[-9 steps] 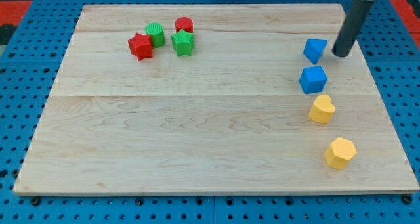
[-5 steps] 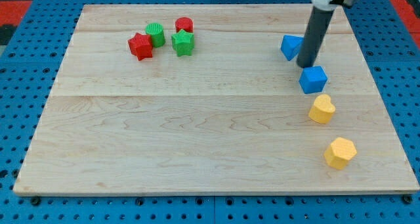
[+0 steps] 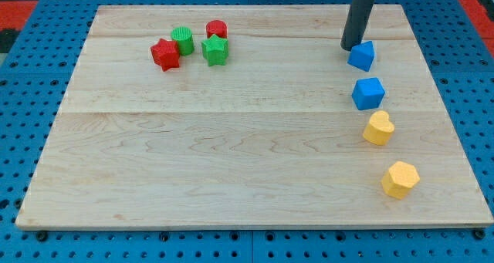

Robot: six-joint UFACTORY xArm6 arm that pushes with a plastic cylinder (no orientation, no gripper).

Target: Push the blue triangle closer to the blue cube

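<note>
The blue triangle (image 3: 361, 55) lies on the wooden board (image 3: 231, 163) at the view's upper right. The blue cube (image 3: 368, 93) sits just below it, a small gap apart. My tip (image 3: 351, 46) is at the triangle's upper left corner, touching or nearly touching it. The dark rod rises from there out of the view's top.
Two yellow blocks (image 3: 379, 128) (image 3: 400, 179) continue the column below the cube. At the upper left sit a red star (image 3: 165, 54), a green cylinder (image 3: 183, 40), a red cylinder (image 3: 217, 30) and a green star (image 3: 215, 51).
My tip swept from the triangle's right to the left, then up to its upper left. The triangle slid left and then back right, ending a little left of and above where it began.
</note>
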